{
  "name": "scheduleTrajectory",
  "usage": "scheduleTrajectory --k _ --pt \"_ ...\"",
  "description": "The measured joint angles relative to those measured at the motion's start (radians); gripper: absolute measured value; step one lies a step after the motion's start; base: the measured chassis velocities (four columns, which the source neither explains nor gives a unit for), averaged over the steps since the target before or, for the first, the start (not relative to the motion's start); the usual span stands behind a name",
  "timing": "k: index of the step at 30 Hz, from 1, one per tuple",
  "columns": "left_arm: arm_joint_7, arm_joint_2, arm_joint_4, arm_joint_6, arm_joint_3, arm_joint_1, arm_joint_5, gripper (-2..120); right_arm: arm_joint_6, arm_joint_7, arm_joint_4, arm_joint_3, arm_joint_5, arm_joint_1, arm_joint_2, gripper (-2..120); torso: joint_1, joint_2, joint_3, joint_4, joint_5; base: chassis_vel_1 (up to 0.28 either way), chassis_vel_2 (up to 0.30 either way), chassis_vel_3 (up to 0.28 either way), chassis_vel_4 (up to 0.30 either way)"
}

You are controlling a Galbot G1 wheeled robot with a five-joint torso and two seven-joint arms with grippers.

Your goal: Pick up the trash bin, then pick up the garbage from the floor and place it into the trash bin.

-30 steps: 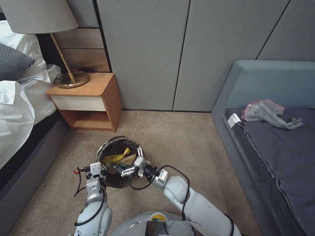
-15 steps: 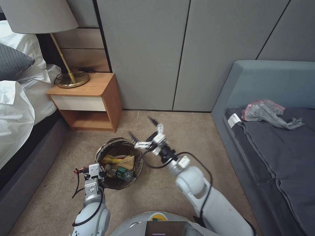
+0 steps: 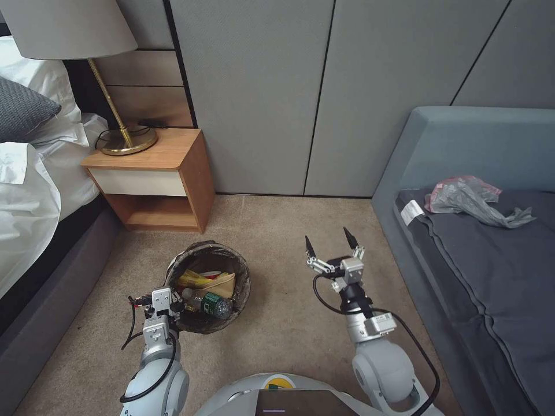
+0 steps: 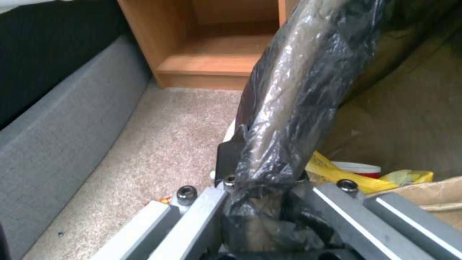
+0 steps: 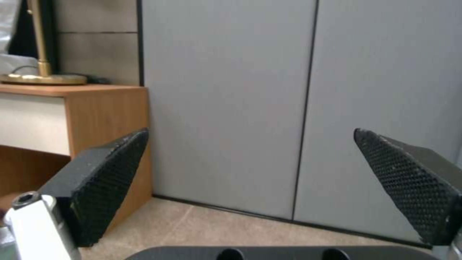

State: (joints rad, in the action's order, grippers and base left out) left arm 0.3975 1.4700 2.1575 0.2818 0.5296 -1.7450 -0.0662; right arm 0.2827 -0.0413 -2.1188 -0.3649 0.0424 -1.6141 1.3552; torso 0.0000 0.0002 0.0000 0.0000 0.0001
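Trash bin (image 3: pixel 209 287): standing on the carpet (image 3: pixel 289 323), just in front of the nightstand (image 3: pixel 156 179); dark bag folded over the rim.
Garbage (image 3: pixel 207 288): lying inside the bin, yellow wrapper, tan paper, small green-labelled bottle.
Left hand (image 3: pixel 163 300): clenching on the left rim of the bin, bag plastic pinched between the fingers (image 4: pixel 192 216).
Right hand (image 3: pixel 330 244): hanging released over the carpet, holding nothing, between bin and sofa (image 3: pixel 462 271), pointing toward the wall.

The trash bin (image 3: pixel 208 287) is seen at lower centre-left, with a bottle (image 3: pixel 209 302) and wrappers (image 3: pixel 195 281) inside. A nightstand (image 3: pixel 151 180) is placed above it, a lamp (image 3: pixel 120 136) on top. A sofa (image 3: pixel 480 242) is found at right.
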Motion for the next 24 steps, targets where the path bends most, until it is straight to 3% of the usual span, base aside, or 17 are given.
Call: scheduleTrajectory --k 7,24 --pt "-0.001 0.001 0.008 0.000 -0.003 0.002 -0.001 0 0.019 0.001 0.019 -0.009 -0.009 -0.014 0.037 100 0.000 0.000 0.000 0.0000 0.0000 0.000 0.000 0.000 0.000" --pt "-0.002 0.002 0.008 0.000 -0.005 0.003 0.000 0 0.031 0.006 0.037 -0.009 -0.012 -0.012 0.039 100 0.000 0.000 0.000 0.0000 -0.0001 0.029 0.026 0.035 0.027"
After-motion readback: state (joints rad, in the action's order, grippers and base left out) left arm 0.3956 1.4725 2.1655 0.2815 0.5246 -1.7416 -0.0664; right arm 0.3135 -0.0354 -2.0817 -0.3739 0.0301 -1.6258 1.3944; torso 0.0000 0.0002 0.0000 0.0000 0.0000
